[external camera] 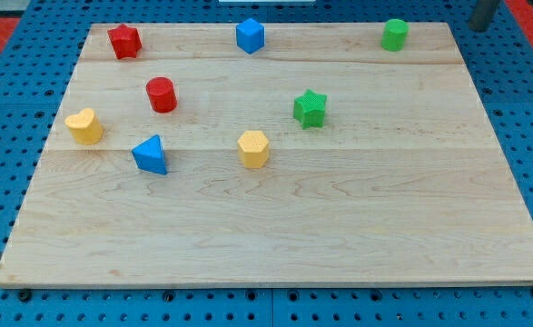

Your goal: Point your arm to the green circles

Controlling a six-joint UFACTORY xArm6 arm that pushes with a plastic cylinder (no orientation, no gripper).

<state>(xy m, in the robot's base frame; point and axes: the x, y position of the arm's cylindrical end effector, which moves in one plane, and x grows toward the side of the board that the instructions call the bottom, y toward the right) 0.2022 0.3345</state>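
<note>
While the dark rod [482, 14] is only poking in at the view's top right corner, off the wooden tabletop [275, 227], the job is looking barely begun. Its lower end seems to be resting over the blue pegboard there, though I cannot be sure that what shows is the very tip. This arm is carrying no hand, so nothing is spreading or pinching.

The green cylinder block [394, 34], the round one the task is surely meaning, is sitting near the tabletop's top right corner, the block nearest the rod but still apart from it, with nothing between them. A green star block [310, 108] is lying farther toward the middle and should not be confused with it.

What is remaining, to my eye, is the whole approach: sliding toward the view's left and slightly down until the rod's end is standing just beside the cylinder.
</note>
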